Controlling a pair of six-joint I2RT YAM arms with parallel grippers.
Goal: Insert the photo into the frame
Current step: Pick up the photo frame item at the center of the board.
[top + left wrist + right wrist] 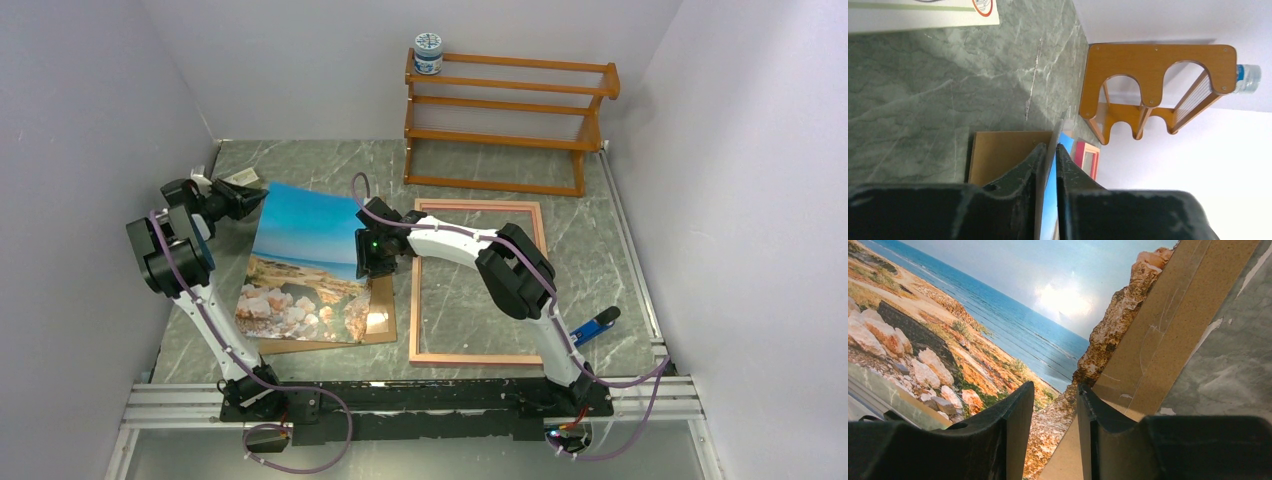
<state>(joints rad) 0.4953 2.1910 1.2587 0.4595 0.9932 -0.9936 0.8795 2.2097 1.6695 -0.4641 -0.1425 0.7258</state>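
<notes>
The grey marbled table [300, 165] carries everything. At its far side, well away from the work, stands an orange-brown wooden rack [500, 137].

The frame [478, 357] lies flat on the right half of the table. The marble shows through its opening, so nothing sits inside it yet. Its left rail passes just beside the right arm's wrist.

The photo [305, 250] is to the left of the frame and wholly outside it. It is picture side up and tilted, with its far left corner raised off the table. Its near part rests over a brown fibreboard panel [383, 315], whose right and near margins stick out from under the print.

The left pincer [1049, 155] is closed tight on that raised corner; the left wrist view shows the thin sheet clamped edge-on between its two fingers. The right pincer [1054, 390] is at the photo's right edge. Its jaws stand narrowly apart with the rocky margin of the print between them, and a visible gap remains, so the grip on that side does not look complete.

By this reading the task is at an early stage. The print is partly picked up, with one corner secured and the other side only being approached. Still to do are lifting it clear of the panel, carrying it right over the frame, squaring it to the opening and laying it in.
</notes>
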